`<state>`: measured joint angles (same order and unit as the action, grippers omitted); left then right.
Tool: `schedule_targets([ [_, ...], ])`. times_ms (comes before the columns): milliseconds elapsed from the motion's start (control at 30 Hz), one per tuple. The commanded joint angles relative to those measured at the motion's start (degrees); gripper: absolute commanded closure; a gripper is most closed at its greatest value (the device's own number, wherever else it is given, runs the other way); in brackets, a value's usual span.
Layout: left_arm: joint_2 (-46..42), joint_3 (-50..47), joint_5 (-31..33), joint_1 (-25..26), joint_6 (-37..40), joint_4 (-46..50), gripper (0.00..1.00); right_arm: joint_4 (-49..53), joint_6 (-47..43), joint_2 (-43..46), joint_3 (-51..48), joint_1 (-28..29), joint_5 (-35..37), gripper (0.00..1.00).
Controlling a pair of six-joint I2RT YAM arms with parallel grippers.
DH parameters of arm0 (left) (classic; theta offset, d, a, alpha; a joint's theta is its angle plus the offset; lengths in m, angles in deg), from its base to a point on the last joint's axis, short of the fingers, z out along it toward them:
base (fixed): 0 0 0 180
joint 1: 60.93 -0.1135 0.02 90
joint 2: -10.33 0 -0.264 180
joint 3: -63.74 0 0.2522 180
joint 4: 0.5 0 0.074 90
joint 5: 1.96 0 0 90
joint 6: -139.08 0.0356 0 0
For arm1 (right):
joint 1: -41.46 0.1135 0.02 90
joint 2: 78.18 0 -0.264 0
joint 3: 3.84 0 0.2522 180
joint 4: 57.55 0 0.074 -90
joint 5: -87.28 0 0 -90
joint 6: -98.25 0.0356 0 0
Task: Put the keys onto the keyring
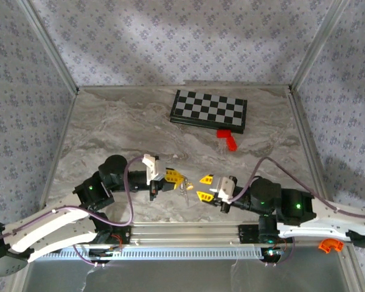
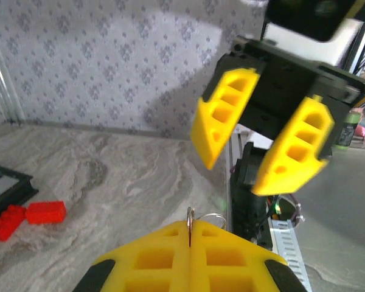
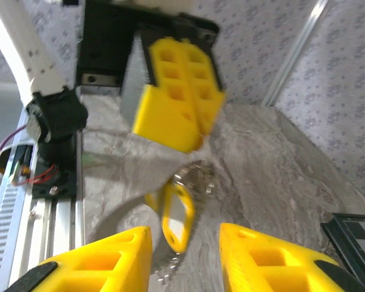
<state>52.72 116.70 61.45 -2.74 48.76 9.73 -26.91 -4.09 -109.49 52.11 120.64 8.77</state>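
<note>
My left gripper [image 1: 170, 177] is shut on the keyring [image 2: 190, 216], a thin silvery loop pinched edge-on between its yellow pads [image 2: 164, 255]. In the right wrist view the same shut gripper [image 3: 181, 137] hangs above the table, and the keyring [image 3: 196, 172] shows blurred just under its tips. A key [image 3: 177, 213] with an orange-yellow head dangles below the ring, just in front of my right gripper [image 3: 185, 258], which stands open beside it. In the top view the key [image 1: 184, 184] hangs between the two grippers, the open right gripper [image 1: 204, 187] a little to its right.
A folded chessboard [image 1: 208, 111] lies at the back of the marble table [image 1: 109, 128], with a red block [image 1: 228, 140] in front of it. An aluminium rail [image 1: 188, 231] runs along the near edge. An orange clip [image 1: 330, 245] sits at the near right.
</note>
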Motion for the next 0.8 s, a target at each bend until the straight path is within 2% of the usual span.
schedule_targets([
  [0, -1.15, -0.35, -2.83, 0.16, -0.82, -6.24, 1.0, -1.29, 4.71, 2.04, -0.64, -3.62, -5.56, 0.66],
  [133, -0.91, -0.36, -3.08, 0.77, -0.4, -7.36, 1.0, -2.54, 7.76, 1.66, -0.83, -8.64, -12.52, 0.68],
  [267, -0.65, -0.34, -2.05, 0.86, -0.04, -7.75, 1.0, -3.34, 10.06, 0.3, -0.46, -12.46, -15.63, 0.67],
  [400, 0.1, -1.47, 0.23, 0.85, -0.7, -10.09, 1.0, -2.13, 12.25, -3.43, 1.16, -15.72, -18.78, 0.61],
  [567, 0.1, -5.19, 3.17, 0.95, -4.02, -18.46, 1.0, -3.77, 13.03, -4.91, 0.61, -17.87, -24.09, 0.55],
  [767, -0.18, -4.78, 2.3, 2.13, -2.45, -15.66, 1.0, -3.7, 12.98, -3.64, 0.55, -19.25, -25.89, 0.56],
])
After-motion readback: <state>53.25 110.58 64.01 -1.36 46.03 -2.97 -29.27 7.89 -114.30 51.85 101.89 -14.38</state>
